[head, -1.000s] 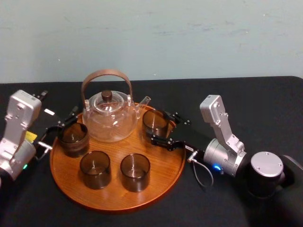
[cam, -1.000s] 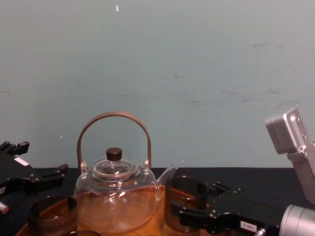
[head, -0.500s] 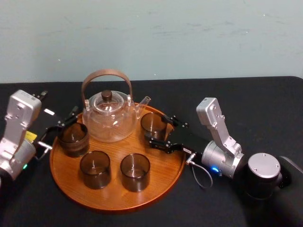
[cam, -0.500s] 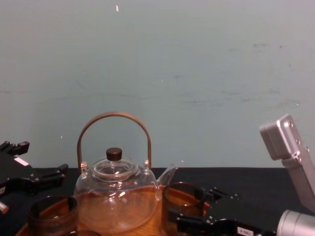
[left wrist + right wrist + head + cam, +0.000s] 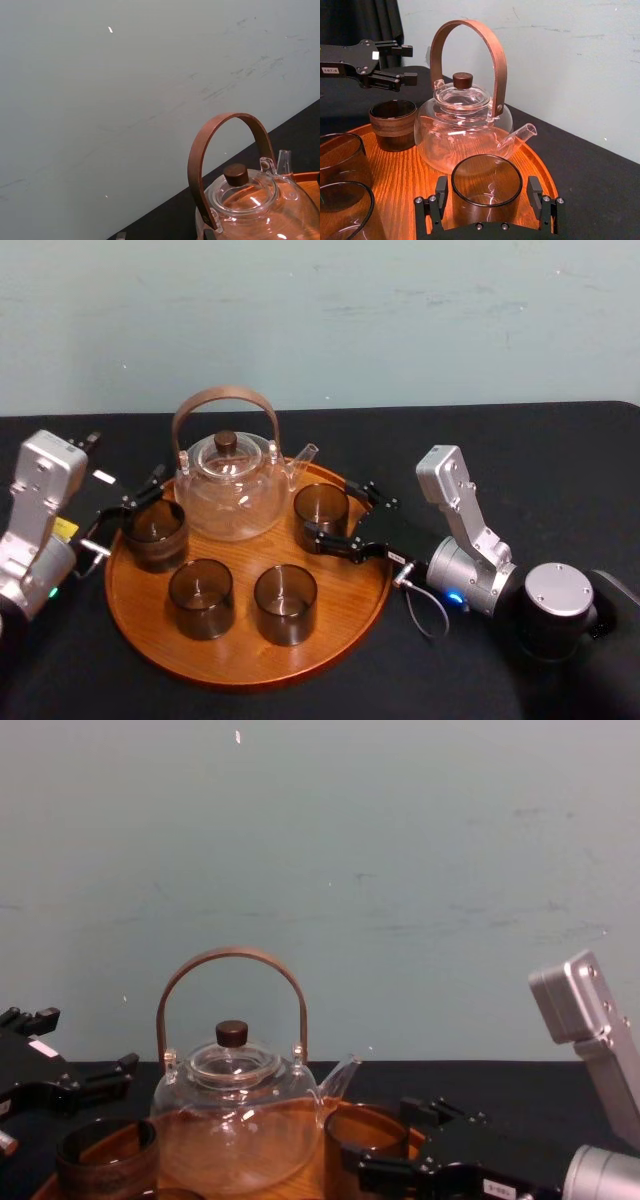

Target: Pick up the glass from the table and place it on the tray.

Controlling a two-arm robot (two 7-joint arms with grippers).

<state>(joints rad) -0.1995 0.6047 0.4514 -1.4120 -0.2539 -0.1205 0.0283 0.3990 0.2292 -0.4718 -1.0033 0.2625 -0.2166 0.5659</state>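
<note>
The glass [image 5: 321,506] [image 5: 486,182] is a smoky brown tumbler. It stands upright on the round wooden tray [image 5: 340,590] [image 5: 405,170], just right of the teapot's spout. My right gripper [image 5: 330,508] [image 5: 487,195] [image 5: 385,1135] reaches in from the right and straddles the glass. Its fingers [image 5: 441,192] are open, with a narrow gap on each side of the glass. My left gripper [image 5: 135,498] [image 5: 395,62] hovers open at the tray's left edge, behind a darker glass [image 5: 155,533], holding nothing.
A clear glass teapot [image 5: 228,490] [image 5: 250,200] [image 5: 235,1120] with a brown arched handle stands at the back of the tray. Two more brown glasses [image 5: 201,597] [image 5: 285,603] stand at the tray's front. Black tablecloth [image 5: 560,470] surrounds the tray.
The right gripper carried the glass slightly left and down onto the tray, then its fingers spread off the glass. The left arm has not moved.
</note>
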